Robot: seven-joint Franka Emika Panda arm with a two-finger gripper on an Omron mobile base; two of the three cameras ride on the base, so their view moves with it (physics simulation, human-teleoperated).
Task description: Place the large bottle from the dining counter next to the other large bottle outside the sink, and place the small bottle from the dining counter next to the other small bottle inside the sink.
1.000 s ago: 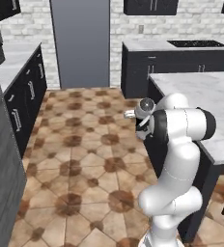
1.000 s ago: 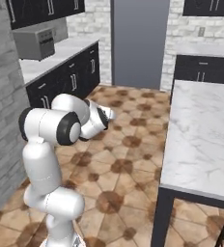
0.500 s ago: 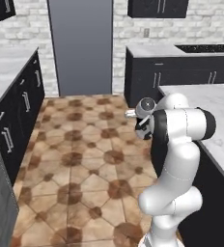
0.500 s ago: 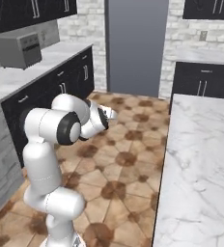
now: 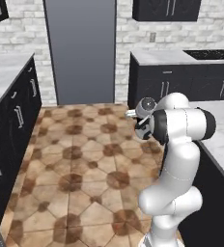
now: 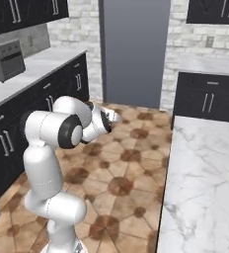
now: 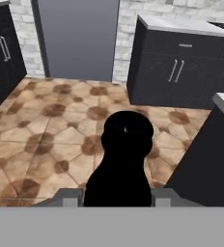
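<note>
Hand view is showing a dark-capped bottle (image 7: 126,159) standing up between the jaws — well apart, gripping it, long axis pointing away from the hand. No sink showing; the marble bench (image 6: 200,188) is lying at the robot's right.

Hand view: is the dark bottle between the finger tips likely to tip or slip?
The bottle looks rigid and should hold its shape in the gripper. It rises well above the fingers, so it may tip if gripped low. Its smooth, rounded surface could be slippery.
</note>
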